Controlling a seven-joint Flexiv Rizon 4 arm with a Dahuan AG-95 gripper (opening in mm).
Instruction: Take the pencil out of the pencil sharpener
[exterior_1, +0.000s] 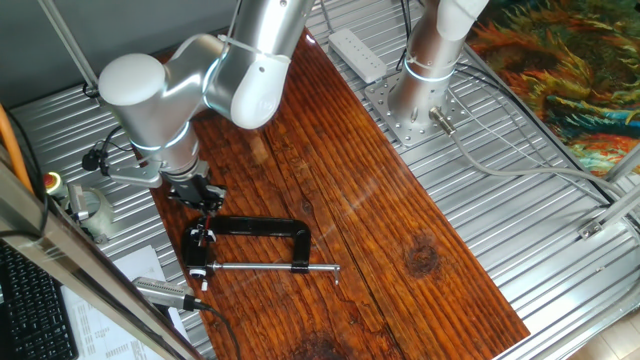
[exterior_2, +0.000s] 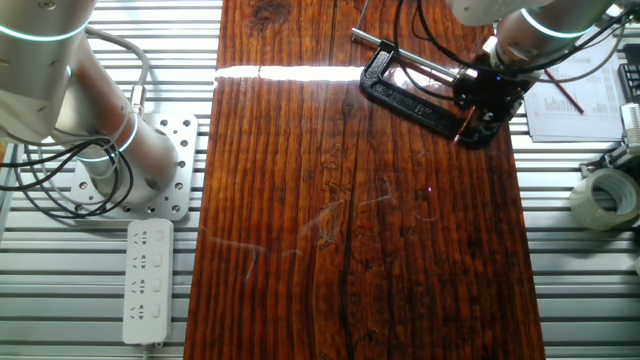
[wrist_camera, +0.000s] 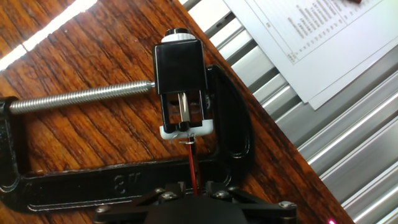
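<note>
In the hand view a black pencil sharpener (wrist_camera: 180, 68) with a white base sits clamped in a black C-clamp (wrist_camera: 118, 183). The pencil (wrist_camera: 192, 167), a thin red stick, runs from the sharpener's white mouth straight down into my gripper (wrist_camera: 194, 191). The jaws stand close on either side of its lower end and appear shut on it. The pencil's tip is still inside the sharpener. In one fixed view my gripper (exterior_1: 205, 205) hangs just above the clamp (exterior_1: 255, 232). In the other fixed view my gripper (exterior_2: 487, 95) is over the clamp's right end (exterior_2: 420, 100).
The clamp's long silver screw rod (wrist_camera: 81, 96) runs left from the sharpener. Printed paper (wrist_camera: 323, 43) lies on the slatted metal beside the wooden board (exterior_2: 360, 230). A second arm's base (exterior_2: 130, 165), a power strip (exterior_2: 148, 280) and a tape roll (exterior_2: 605, 200) stand off the board.
</note>
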